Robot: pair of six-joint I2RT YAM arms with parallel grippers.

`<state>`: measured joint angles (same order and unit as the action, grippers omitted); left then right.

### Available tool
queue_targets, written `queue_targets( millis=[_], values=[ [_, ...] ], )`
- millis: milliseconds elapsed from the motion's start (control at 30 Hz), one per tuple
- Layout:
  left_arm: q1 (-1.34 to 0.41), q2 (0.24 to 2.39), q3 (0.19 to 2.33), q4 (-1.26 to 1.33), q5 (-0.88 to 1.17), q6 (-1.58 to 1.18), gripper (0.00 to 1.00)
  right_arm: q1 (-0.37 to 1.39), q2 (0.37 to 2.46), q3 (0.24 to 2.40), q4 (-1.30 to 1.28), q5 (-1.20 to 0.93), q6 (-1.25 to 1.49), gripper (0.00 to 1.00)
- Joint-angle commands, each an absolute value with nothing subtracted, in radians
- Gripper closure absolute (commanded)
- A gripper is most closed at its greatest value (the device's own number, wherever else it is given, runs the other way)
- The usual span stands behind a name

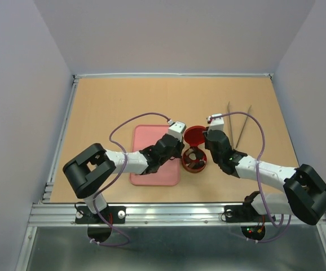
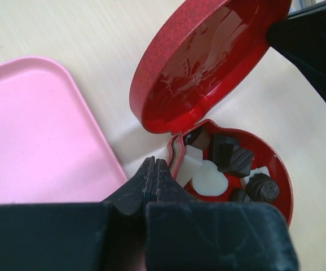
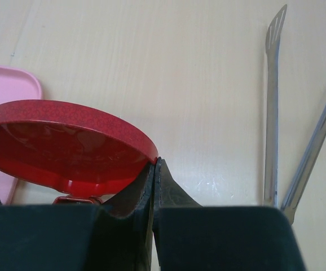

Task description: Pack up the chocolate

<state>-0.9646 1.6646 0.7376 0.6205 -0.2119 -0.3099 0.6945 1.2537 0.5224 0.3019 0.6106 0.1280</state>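
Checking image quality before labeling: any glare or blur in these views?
Left wrist: glare streaks inside the red lid, left fingers soft. Right wrist: right fingers blurred, tongs fairly sharp. Top external: even light, faint shadows.

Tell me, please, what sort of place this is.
Probably a robotics lab cell: a wooden table walled by plain grey panels, two arms bolted to a metal rail.

Chocolate (image 2: 225,161) in tin (image 2: 280,172), lid (image 2: 208,62) tilted behind, tray (image 2: 33,135) left, tongs (image 3: 272,113) right.
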Motion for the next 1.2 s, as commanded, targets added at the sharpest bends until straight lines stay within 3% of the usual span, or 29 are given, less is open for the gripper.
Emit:
queue_targets(
  millis=[0,567,1167],
  values=[
    [-0.971,1.583,0.712,0.661,-0.193,-0.328,1.00,0.704,1.221,0.508,0.368,0.669,0.143,0.99],
    [-1.054,1.560,0.644,0.650,-0.092,-0.468,1.00,0.707,1.298,0.560,0.471,0.825,0.121,1.00],
    [-1.118,1.600,0.660,0.652,-0.028,-0.483,1.00,0.706,1.382,0.633,0.469,0.847,0.132,0.99]
  ],
)
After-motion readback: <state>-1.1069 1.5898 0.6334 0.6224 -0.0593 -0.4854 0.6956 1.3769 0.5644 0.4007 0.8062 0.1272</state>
